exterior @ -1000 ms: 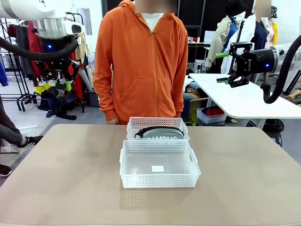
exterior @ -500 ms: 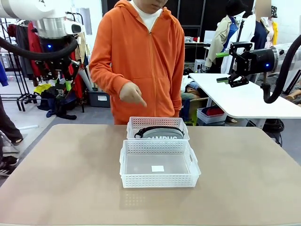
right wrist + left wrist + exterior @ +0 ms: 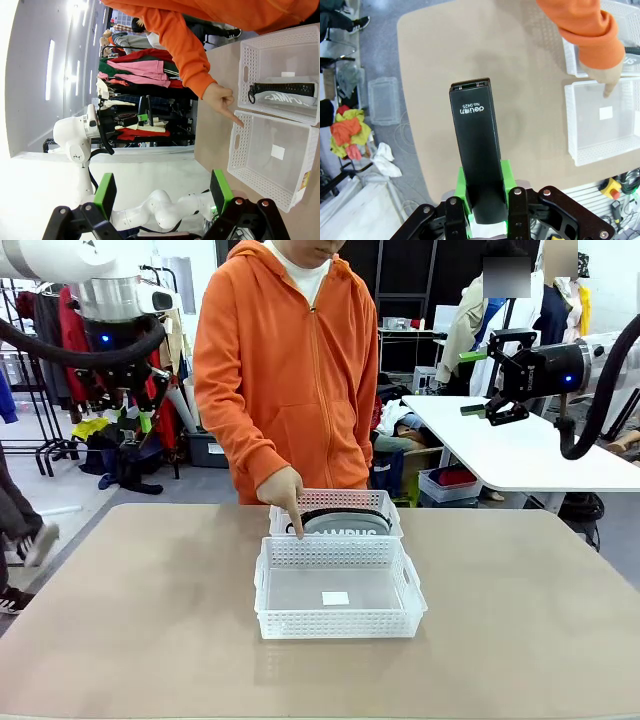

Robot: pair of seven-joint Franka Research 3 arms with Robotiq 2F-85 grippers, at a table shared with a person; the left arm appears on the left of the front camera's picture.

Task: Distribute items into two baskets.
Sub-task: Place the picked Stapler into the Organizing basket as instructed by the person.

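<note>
Pointing: the person's forefinger [image 3: 295, 528] dips to the far left corner of the near basket [image 3: 340, 622], centre of the front frame; probably a cue for where the next item belongs.
Stapler: the black stapler [image 3: 472, 145] stands lengthwise out of the left hand [image 3: 485, 174], gripped at one end so the free end would lead into a basket.
Left hand: clamped on the stapler between its green pads, high over the surface's edge.
Right hand: the right hand [image 3: 472, 383] is spread wide and empty, upper right of the front frame, parked off to the side, which leaves the middle free.
Pouch: the grey pouch [image 3: 345, 523] lies in the far basket [image 3: 335, 496], strap along its top.
Near basket: empty except for a white label on its floor; it sits just in front of the far one.
Surface: the tan surface [image 3: 150, 620] has rounded corners and is bare around the baskets.
Room: clothes racks [image 3: 60, 340] at the frame's left, a white table [image 3: 520, 455] at right.
</note>
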